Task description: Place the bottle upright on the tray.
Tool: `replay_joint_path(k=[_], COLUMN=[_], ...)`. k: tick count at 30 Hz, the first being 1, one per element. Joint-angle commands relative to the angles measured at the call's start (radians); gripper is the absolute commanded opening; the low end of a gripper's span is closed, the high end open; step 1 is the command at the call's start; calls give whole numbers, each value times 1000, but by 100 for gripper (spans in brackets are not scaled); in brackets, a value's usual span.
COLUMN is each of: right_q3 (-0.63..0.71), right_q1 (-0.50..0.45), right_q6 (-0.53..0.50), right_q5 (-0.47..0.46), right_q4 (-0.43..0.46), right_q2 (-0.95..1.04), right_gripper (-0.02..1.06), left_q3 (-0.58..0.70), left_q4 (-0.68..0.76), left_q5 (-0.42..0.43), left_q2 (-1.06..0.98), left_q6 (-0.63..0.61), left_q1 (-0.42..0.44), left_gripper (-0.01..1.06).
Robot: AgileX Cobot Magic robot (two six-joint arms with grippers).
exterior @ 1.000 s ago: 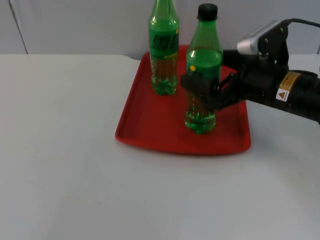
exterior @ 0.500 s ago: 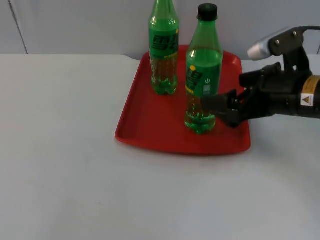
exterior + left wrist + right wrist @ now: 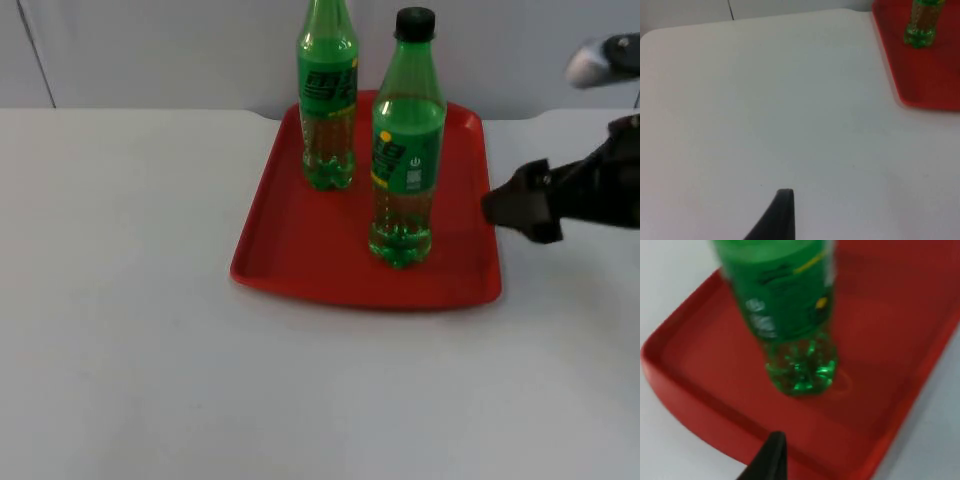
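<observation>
Two green bottles stand upright on the red tray (image 3: 300, 262). The nearer one, with a black cap (image 3: 405, 160), stands free near the tray's front right; in the right wrist view its base (image 3: 799, 371) rests on the tray floor (image 3: 695, 371). The farther bottle (image 3: 327, 100) stands at the back. My right gripper (image 3: 508, 207) hovers open and holds nothing, just off the tray's right rim, apart from the bottle. My left gripper (image 3: 783, 210) waits over bare table left of the tray (image 3: 932, 82); a bottle's base (image 3: 920, 27) shows there.
The white table (image 3: 130, 330) stretches wide to the left and front of the tray. The grey partition wall (image 3: 150, 50) closes off the back just behind the tray.
My right gripper let go of the black-capped bottle and drew back to the right, past the tray's rim. The bottle stayed upright where it stood. The left arm has not moved.
</observation>
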Motion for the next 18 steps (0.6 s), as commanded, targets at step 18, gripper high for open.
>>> replay_joint_path(k=[18], right_q3=[9], right_q1=[246], right_q6=[56], right_q5=[582], right_q4=[6], right_q2=[-338], right_gripper=[105], left_q3=[4], left_q4=[0], left_q5=[-2], left_q2=[-3], left_q6=[3], left_q1=[-8], left_gripper=[105])
